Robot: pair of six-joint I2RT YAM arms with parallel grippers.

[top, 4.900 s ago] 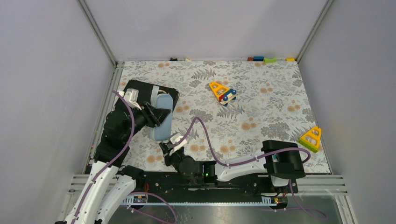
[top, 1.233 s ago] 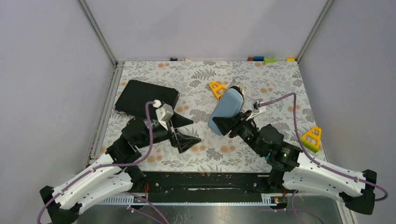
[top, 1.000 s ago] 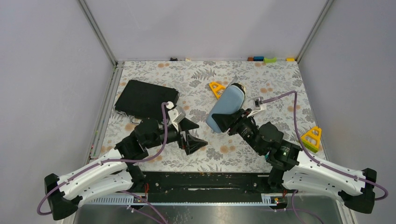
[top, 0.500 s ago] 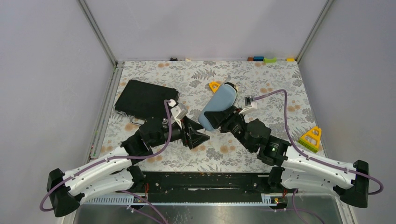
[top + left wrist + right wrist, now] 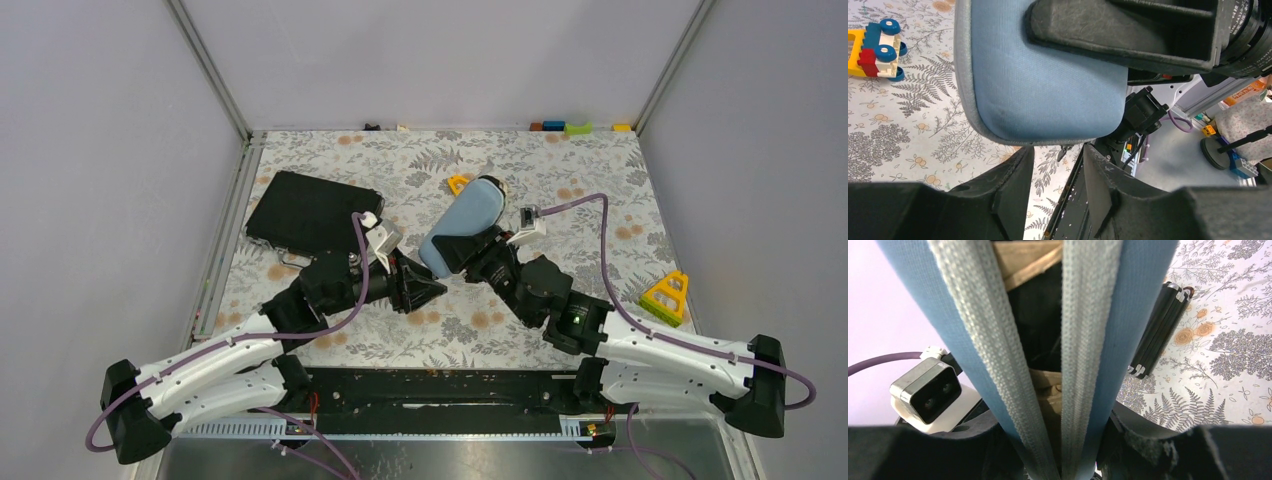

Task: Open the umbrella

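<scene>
My right gripper [image 5: 468,258] is shut on a blue-grey fabric sleeve [image 5: 460,225] and holds it tilted above the mat. In the right wrist view the sleeve [image 5: 1143,300] is split open between two grey zipper tapes, and the umbrella [image 5: 1025,262] shows inside as folded peach-tan and black fabric. Its shaft and knob are hidden. My left gripper [image 5: 432,290] is open, just below the sleeve's lower end. In the left wrist view the sleeve [image 5: 1048,85] fills the top, and a small zipper pull [image 5: 1064,150] hangs between the left fingers [image 5: 1013,175].
A flat black case [image 5: 310,210] lies at the back left and also shows in the right wrist view [image 5: 1158,330]. A yellow toy [image 5: 458,184] sits behind the sleeve, a yellow triangle block [image 5: 665,297] at the right edge, and small blocks [image 5: 570,127] along the back wall.
The right arm has carried the sleeve left and nearer the left gripper. The left gripper has moved right until its open fingers sit under the sleeve's lower end.
</scene>
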